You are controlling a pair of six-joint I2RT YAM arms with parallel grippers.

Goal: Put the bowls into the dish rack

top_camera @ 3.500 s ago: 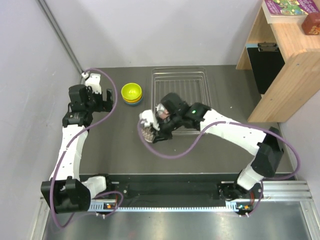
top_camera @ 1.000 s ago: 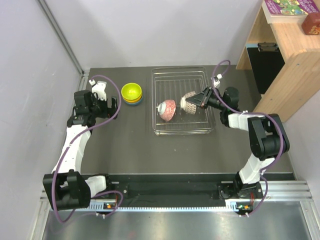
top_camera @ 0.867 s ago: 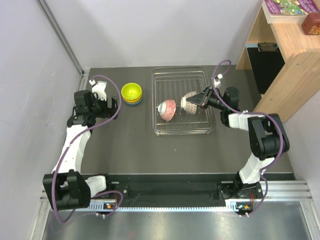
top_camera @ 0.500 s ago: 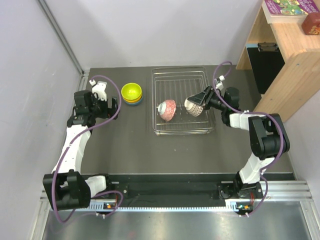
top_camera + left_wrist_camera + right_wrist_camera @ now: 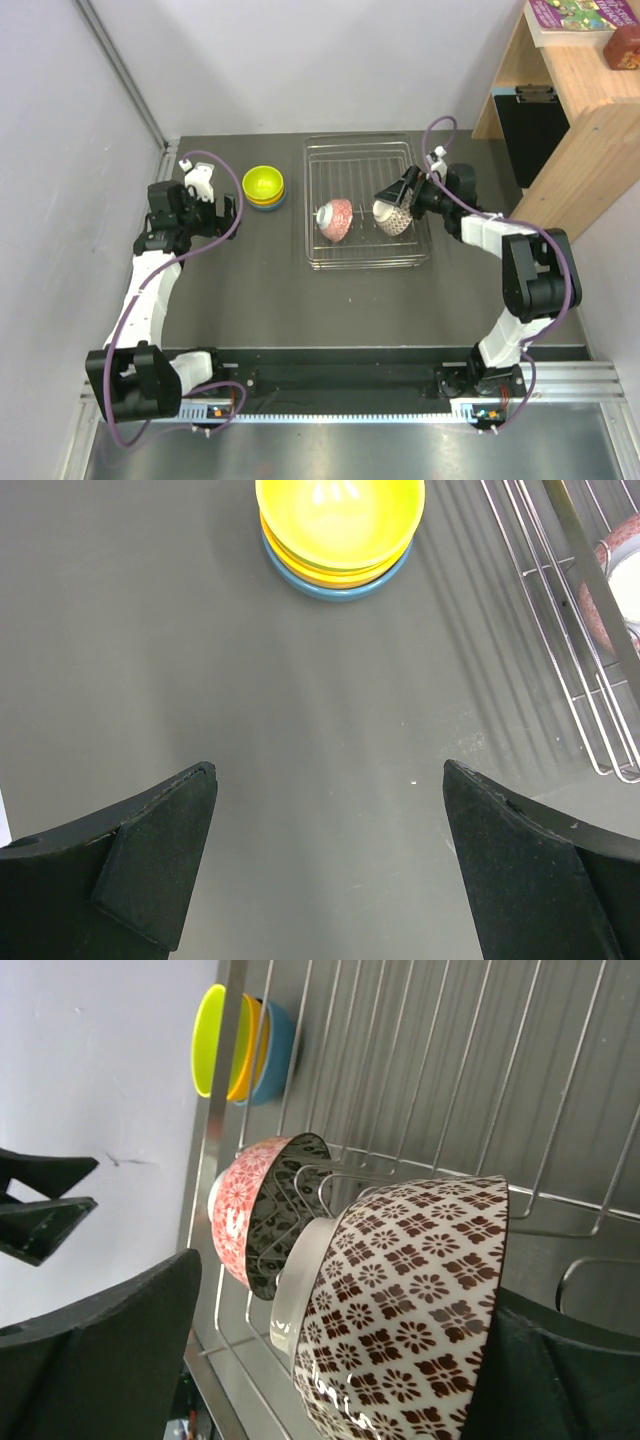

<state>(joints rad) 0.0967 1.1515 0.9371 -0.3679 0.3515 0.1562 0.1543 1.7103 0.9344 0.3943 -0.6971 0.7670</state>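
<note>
Our right gripper (image 5: 397, 198) had its jaws spread wide on either side of the brown-patterned bowl (image 5: 410, 1290). In the right wrist view one finger (image 5: 100, 1360) stood clear of the bowl's rim. The other met the bowl's outline, and we could not tell whether it touched. The bowl sat tilted on its side inside the dish rack (image 5: 360, 141), leaning among the wires in the rack's right half.

Just to its left, also in the rack, the pinkish-red patterned bowl (image 5: 335, 220) stood on edge, its dark-patterned inside turned toward the brown one. The two were near each other; we could not say whether they touched.

The rack lay on the table (image 5: 250, 290) close to the far edge, right of the middle. Just left of it, also toward the far edge, the lime-yellow bowl (image 5: 264, 182) sat nested on the orange bowl (image 5: 340, 572) and the blue bowl (image 5: 335, 588), all upright outside the rack.

Our left gripper (image 5: 328, 772) hung above bare tabletop nearer the left edge, jaws apart and holding nothing, facing that stack.
</note>
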